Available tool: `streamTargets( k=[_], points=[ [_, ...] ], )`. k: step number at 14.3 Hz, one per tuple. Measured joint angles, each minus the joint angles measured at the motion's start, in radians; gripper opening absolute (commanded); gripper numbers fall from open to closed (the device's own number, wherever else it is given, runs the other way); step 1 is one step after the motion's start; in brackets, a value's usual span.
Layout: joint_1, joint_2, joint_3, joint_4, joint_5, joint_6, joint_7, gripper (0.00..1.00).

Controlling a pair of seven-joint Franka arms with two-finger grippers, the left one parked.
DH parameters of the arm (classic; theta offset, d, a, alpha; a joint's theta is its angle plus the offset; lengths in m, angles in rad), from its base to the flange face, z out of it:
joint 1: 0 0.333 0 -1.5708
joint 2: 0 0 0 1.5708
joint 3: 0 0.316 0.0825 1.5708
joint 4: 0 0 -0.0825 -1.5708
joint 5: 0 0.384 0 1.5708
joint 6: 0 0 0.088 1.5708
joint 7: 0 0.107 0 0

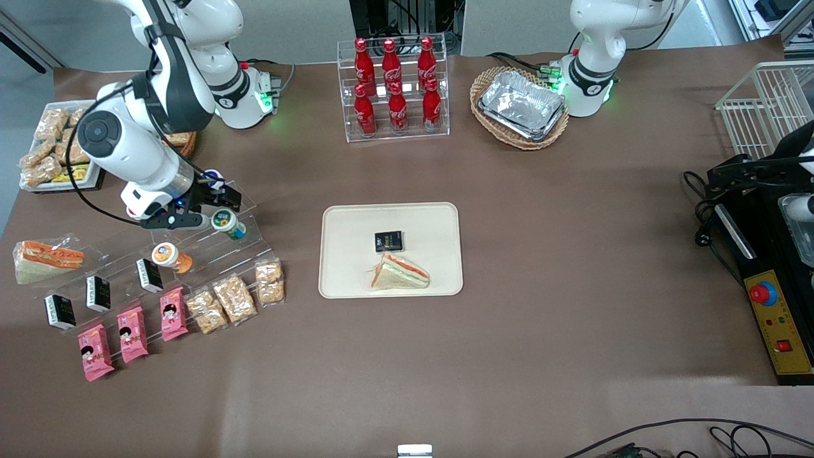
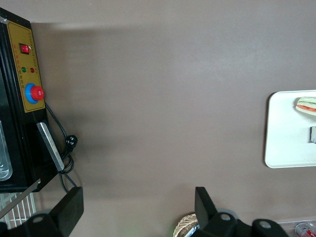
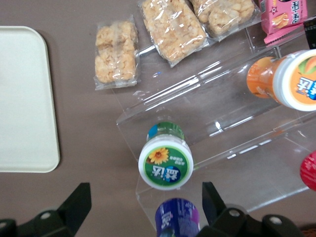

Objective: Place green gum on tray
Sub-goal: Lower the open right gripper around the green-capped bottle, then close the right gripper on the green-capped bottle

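Front view: green gum tilted, lid toward camera.

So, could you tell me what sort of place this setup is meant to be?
Probably a mock snack counter in a robot lab: cola bottles in a clear rack, packaged snacks laid out in rows. The open gripper hovers by the green gum, near the tray.
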Motion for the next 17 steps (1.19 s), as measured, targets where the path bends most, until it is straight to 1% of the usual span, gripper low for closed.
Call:
streamTargets(
  k=[9, 17],
  points=[
    [-0.001, 0.070, -0.001, -0.006, -0.004, 0.074, -0.021, 1.00],
    [-0.001, 0.099, -0.002, -0.006, -0.006, 0.103, -0.031, 1.00]
  ],
)
